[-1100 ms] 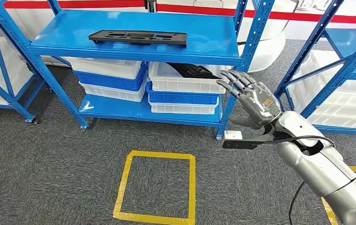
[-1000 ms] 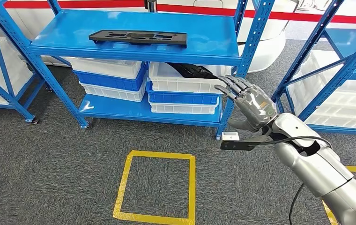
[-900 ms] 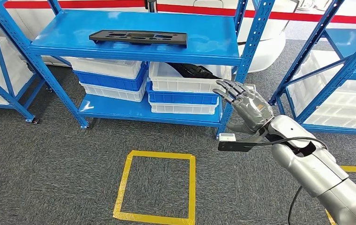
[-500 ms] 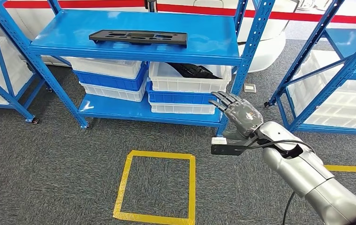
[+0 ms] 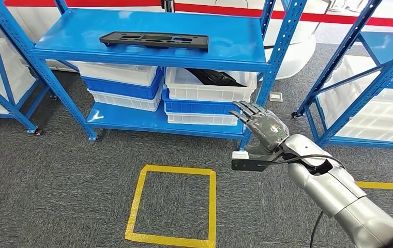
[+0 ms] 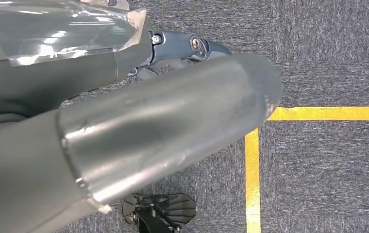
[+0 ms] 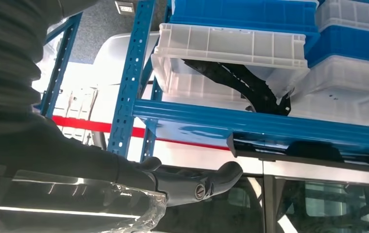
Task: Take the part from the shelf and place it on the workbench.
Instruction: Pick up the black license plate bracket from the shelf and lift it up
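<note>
Nothing done yet: part (image 5: 153,40) lying untouched on shelf (image 5: 236,49), right hand (image 5: 262,128) spread, holding nothing, well below.

Part (image 5: 154,40): on the shelf's (image 5: 236,51) top level, near its middle.
Bins (image 5: 209,85): stacked on the level below.
Right hand (image 5: 263,130): before the shelf's right post.
Floor square (image 5: 172,205): before the shelf.

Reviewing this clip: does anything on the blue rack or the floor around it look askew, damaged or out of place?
One thing stands out: a long black part lies slanted in the upper white bin, one end poking above the rim. The flat black part sits squarely on the top shelf. The right hand is empty, fingers apart.
</note>
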You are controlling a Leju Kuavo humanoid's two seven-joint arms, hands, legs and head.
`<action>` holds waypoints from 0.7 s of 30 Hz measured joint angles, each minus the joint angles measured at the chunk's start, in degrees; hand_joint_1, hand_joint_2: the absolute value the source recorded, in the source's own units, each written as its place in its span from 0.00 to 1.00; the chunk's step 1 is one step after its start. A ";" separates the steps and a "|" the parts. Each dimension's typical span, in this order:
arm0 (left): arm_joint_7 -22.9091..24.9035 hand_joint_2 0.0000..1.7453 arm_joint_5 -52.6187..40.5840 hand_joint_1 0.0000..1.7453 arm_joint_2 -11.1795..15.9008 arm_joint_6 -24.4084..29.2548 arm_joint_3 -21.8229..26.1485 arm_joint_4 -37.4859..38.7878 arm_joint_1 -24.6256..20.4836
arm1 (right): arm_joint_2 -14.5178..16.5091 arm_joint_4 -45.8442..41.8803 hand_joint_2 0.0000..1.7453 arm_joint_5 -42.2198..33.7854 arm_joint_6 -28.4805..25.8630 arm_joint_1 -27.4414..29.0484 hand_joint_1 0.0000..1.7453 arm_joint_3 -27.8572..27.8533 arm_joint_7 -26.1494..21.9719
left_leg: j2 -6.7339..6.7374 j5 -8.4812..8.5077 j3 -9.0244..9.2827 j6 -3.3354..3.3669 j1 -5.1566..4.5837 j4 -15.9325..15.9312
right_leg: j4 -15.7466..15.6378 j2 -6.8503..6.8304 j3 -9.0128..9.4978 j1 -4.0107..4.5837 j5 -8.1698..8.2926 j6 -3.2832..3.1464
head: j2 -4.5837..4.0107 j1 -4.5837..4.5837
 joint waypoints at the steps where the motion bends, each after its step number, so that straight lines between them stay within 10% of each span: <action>1: 0.01 0.00 -0.02 0.00 -0.01 0.02 -0.10 0.01 0.00 | -0.03 -0.01 1.00 0.13 0.02 0.09 0.00 -0.27 0.05 | -0.02 -0.15 0.46 0.37 0.20 -0.27 | 1.31 0.03 -0.68 0.02 -0.40 0.17 | 0.00 0.04; 6: 0.43 0.00 -0.04 0.00 -0.04 0.04 -0.52 0.01 0.11 | -0.36 -0.02 1.00 0.73 0.14 0.99 0.00 -0.92 0.42 | -0.04 -1.12 2.15 0.02 1.09 -0.47 | 16.05 0.19 -10.56 -0.55 -4.91 0.84 | 0.00 0.20; 10: 0.58 0.00 -0.02 0.00 -0.08 0.16 -0.61 0.04 0.22 | -0.49 -0.01 1.00 0.84 0.33 1.88 0.00 -1.22 0.53 | 0.01 -3.41 5.15 -2.13 2.44 -0.44 | 4.44 -0.46 -8.00 -1.54 1.97 3.35 | 0.00 0.28; 15: 0.55 0.00 -0.04 0.00 -0.16 0.52 -0.65 0.11 -0.05 | -1.03 -0.42 1.00 1.14 0.93 2.55 0.00 -1.94 0.89 | 0.45 -3.19 6.71 -4.62 2.78 -0.16 | -1.17 -0.75 -4.80 -0.71 2.94 -0.32 | 0.00 0.56; 18: 0.54 0.00 -0.09 0.00 -0.16 0.70 -0.66 0.10 -0.27 | -1.19 -0.81 1.00 1.13 0.91 2.59 0.00 -2.53 1.00 | 0.02 -0.29 -0.08 -4.57 3.02 11.21 | -2.55 -0.33 -1.69 -1.06 1.51 -2.36 | 0.00 0.12; 21: 0.54 0.00 -0.11 0.00 -0.16 0.77 -0.66 0.15 0.17 | -1.07 -0.83 1.00 1.14 0.91 3.01 0.00 -2.43 0.98 | -0.38 -6.92 -7.55 -4.22 2.49 17.20 | -3.43 0.24 1.62 -0.53 -0.65 -3.26 | 0.00 -0.22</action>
